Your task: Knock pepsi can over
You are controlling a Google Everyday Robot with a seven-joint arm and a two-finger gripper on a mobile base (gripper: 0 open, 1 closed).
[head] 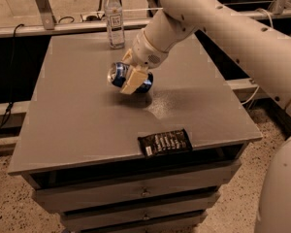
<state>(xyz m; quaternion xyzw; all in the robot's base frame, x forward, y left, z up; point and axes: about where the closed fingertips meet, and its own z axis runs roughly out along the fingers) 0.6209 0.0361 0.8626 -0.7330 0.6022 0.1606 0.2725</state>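
Gripper (pixel 134 79) near table (pixel 77 125) centre, across pepsi can (pixel 117 74): can's mid-body hidden behind it; can's contact with tabletop, cannot tell. Arm (pixel 223 28) cut off by top and right edges. Bottle (pixel 114 18) at table's back edge: label text too small. Dark packet (pixel 165 142) at table's front edge: print unreadable. Lowest of table's drawers (pixel 136 193) cut off by bottom edge.

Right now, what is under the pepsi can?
The tilted pepsi can, between the gripper's opening jaws mid-table, has bare table top and its shadow beneath; the jaws hide whether it touches down.

Table (pixel 77 125): bottle (pixel 114 18), wrapper (pixel 165 142); tool (pixel 131 79) above
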